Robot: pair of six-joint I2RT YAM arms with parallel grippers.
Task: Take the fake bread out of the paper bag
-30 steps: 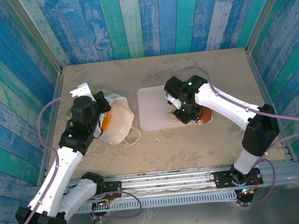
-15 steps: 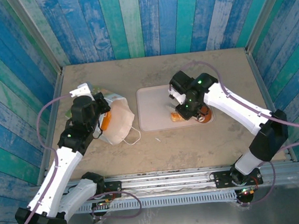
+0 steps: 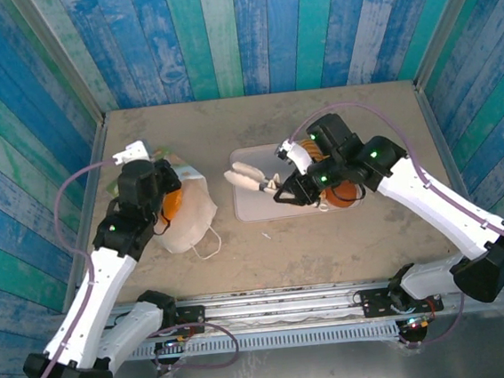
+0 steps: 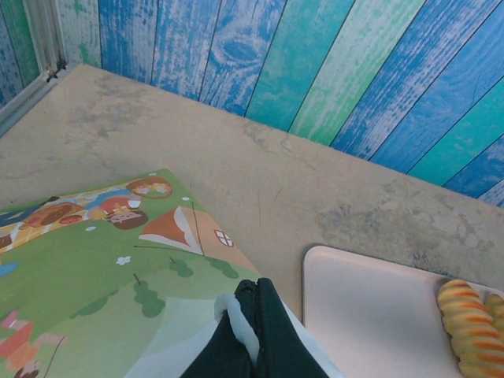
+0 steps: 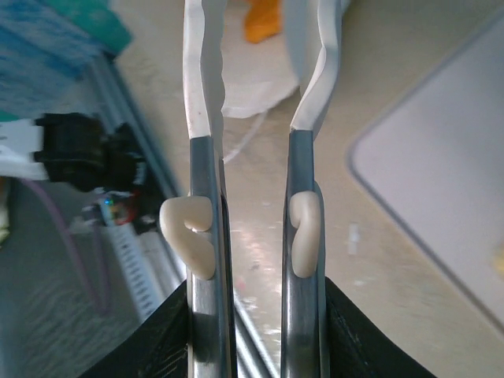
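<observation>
left claw [image 4: 246, 290], partly cut off, pinches the paper bag [image 4: 94, 268] by its edge.

The paper bag [image 3: 192, 220] is matt, creased paper; the tray [image 3: 254, 208] smooth plastic; the table [image 3: 369, 111] rough and stained; the walls [image 3: 245, 29] worn painted wood.

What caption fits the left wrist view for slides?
Left gripper shut on the bag rim; the tray beside it carries a ridged croissant.

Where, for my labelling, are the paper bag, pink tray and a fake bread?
paper bag [image 3: 192, 217]: top view, white side panel.
pink tray [image 4: 370, 315]: left wrist view, bare surface.
fake bread [image 4: 466, 319]: left wrist view, ridged top.
</observation>
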